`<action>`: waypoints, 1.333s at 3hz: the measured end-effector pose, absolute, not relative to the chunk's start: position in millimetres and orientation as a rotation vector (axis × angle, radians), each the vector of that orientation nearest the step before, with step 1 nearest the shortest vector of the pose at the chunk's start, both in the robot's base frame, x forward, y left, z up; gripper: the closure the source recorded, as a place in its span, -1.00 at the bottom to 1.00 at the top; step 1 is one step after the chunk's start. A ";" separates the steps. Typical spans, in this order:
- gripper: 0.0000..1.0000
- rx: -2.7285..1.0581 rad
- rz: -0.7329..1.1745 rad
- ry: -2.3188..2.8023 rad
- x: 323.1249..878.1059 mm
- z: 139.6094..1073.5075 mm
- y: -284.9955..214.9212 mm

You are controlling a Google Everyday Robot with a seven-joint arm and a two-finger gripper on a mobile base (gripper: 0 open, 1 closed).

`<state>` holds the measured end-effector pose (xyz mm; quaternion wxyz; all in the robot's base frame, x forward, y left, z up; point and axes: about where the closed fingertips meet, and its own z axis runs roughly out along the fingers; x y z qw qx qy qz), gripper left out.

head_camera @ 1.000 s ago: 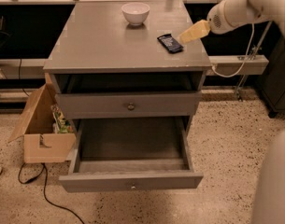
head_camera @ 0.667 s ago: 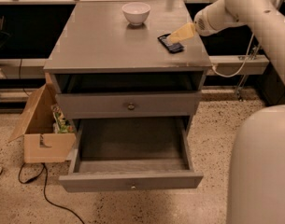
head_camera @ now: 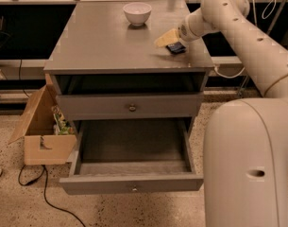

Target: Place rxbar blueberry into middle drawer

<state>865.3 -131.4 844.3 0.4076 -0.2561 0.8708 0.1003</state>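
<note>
The rxbar blueberry [head_camera: 177, 48] is a small dark bar lying flat on the grey cabinet top [head_camera: 105, 41], near its right edge. My gripper [head_camera: 165, 38] reaches in from the right, low over the top. It is at the bar's left end and covers part of it. The middle drawer [head_camera: 134, 143] is pulled out wide open below, with a plain grey inside and a small pale knob [head_camera: 134, 188] on its front. Nothing shows inside it.
A white bowl [head_camera: 137, 13] stands at the back of the cabinet top. A shut grey drawer front with a bronze knob [head_camera: 132, 108] sits above the open drawer. An open cardboard box [head_camera: 42, 131] and a cable [head_camera: 44, 193] lie on the floor at left. My pale body [head_camera: 247, 164] fills the lower right.
My arm has swung left across the cabinet top, so the gripper now sits over the bar's left end instead of to its right. The bar and the drawer have not moved.
</note>
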 end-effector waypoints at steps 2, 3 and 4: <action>-0.70 -0.652 0.279 2.227 870.6 820.8 -98.7; -0.24 -0.644 0.293 2.235 870.1 814.1 -94.1; 0.23 -0.644 0.293 2.235 870.1 818.9 -94.1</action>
